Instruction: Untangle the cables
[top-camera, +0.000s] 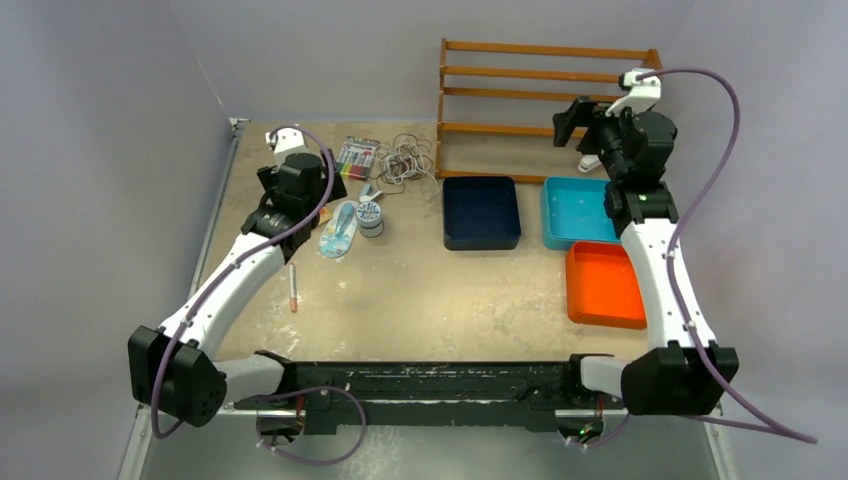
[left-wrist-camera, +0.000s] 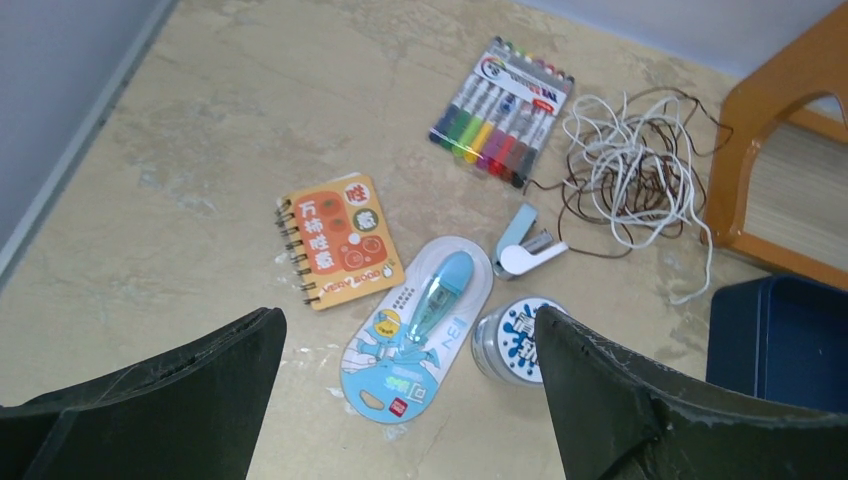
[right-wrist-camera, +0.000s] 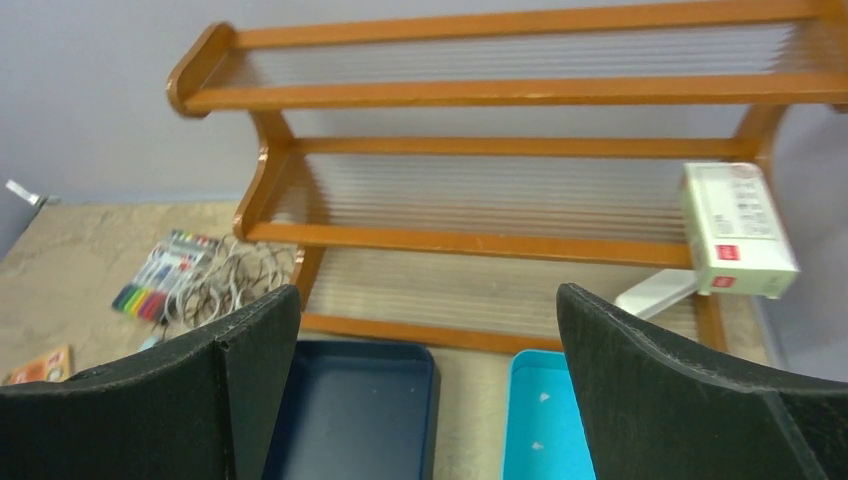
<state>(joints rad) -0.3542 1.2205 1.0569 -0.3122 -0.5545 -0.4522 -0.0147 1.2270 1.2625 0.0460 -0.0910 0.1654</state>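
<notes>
Orange notebook (left-wrist-camera: 340, 240), "VERY GOOD" near its edge (Chinese characters too); marker pack (left-wrist-camera: 500, 110) lettering blurred

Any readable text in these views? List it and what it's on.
"VERY GOOD", probably: orange spiral notebook, lower edge; Chinese characters there unreadable.
Marker pack, correction tape card, round tub, white box: print too small or blurred.

Marker pack (left-wrist-camera: 503, 110), notebook (left-wrist-camera: 340, 240) and stapler (left-wrist-camera: 525, 245) lie near a wooden rack (right-wrist-camera: 480, 95).
</notes>
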